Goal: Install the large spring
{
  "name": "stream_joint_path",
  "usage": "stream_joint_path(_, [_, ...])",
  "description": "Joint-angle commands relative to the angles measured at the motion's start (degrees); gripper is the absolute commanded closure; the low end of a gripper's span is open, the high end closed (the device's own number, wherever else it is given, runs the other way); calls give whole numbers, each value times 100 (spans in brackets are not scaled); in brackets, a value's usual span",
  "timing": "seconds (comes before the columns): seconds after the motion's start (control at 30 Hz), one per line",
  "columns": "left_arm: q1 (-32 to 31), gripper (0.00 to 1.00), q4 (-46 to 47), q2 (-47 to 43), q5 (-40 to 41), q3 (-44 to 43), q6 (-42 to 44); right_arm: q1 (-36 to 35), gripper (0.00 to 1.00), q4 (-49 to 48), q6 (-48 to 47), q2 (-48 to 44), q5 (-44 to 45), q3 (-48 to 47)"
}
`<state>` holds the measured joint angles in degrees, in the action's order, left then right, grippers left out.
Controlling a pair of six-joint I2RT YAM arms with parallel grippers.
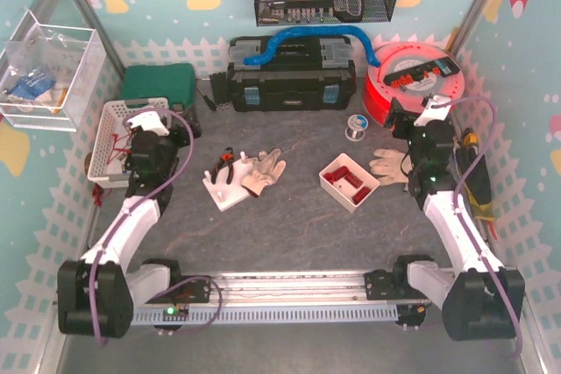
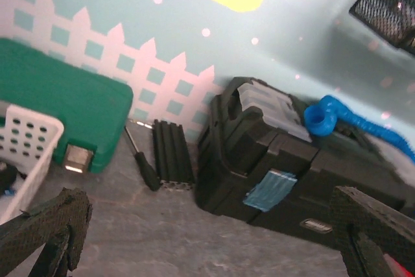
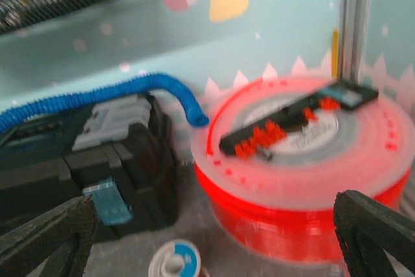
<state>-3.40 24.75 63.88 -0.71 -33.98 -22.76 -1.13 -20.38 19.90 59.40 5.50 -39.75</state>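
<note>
I cannot make out a large spring in any view. A white block [image 1: 224, 188] carrying a red-and-black tool lies left of centre on the grey table. A white tray of red parts [image 1: 349, 180] sits right of centre. My left gripper [image 1: 163, 129] hangs open and empty by the white basket [image 1: 112, 139], its fingers [image 2: 45, 228] wide apart and pointing at the black toolbox [image 2: 272, 160]. My right gripper [image 1: 419, 122] hangs open and empty in front of the red cable reel [image 3: 305, 180], its fingers [image 3: 373, 228] wide apart.
Work gloves lie beside the block [image 1: 264, 170] and beside the tray [image 1: 389, 164]. A solder spool [image 1: 354, 127], a green case [image 1: 159, 85], a blue hose [image 1: 307, 38] on the toolbox, and black rails with a screwdriver [image 2: 170, 154] stand at the back. An aluminium rail [image 1: 289, 291] spans the front.
</note>
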Motion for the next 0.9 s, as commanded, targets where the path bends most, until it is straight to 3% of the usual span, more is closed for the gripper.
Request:
stream_joint_path(0.0, [32,1,-1188,-573,9,-194,-1389,60,1,1128,921,-226,30,181])
stream_joint_path(0.1, [48,1,-1197,-938,-201,25,-1830,62,1,1280,999,-245,-388,17])
stream_joint_path(0.27, [59,1,-1117,-1021,-750,348,-2178,11,1,1816,919,120,-1814,-471])
stream_joint_path(0.43, [-224,2,-1316,-518,-1398,158,-1945,-420,1,1973,841,24,-1969,-328])
stream_joint_path(0.63, [-1639,14,-2090,460,-277,-570,-1067,-1586,1,1989,411,-50,-1294,-112])
stream_joint_path(0.87, [-2741,37,-2862,1648,560,-1462,-266,-2539,1,1364,79,-33,-774,416])
